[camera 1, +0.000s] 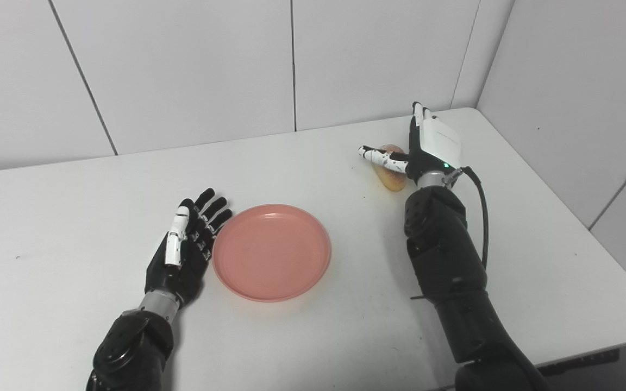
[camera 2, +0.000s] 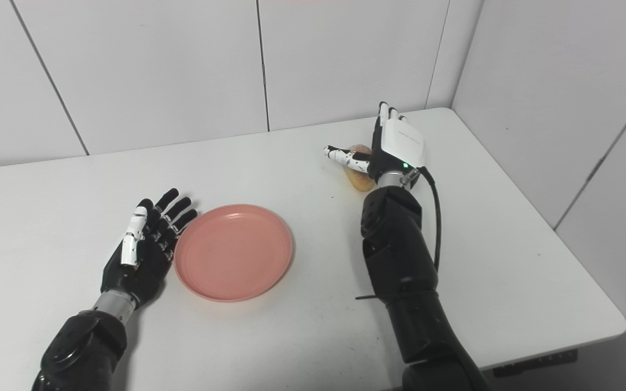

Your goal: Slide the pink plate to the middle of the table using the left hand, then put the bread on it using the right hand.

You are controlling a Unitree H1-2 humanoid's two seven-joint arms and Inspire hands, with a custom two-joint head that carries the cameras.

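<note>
Right robot hand (camera 1: 427, 149) over bread (camera 1: 390, 176)

I see a white table (camera 2: 508, 260) with rounded corners filling most of the view, its far right corner set into the room corner. The far wall (camera 1: 182, 70) and right wall (camera 1: 579, 92) are pale grey-white panels divided by thin dark seams. Lighting is even and diffuse, with only soft shadows.

Both head cams look down toward 12 o'clock over the table (camera 1: 345, 336), mid-range. Right eye sits slightly toward 3. Shared: nearly whole tabletop, back wall (camera 2: 155, 65), both arms.
</note>
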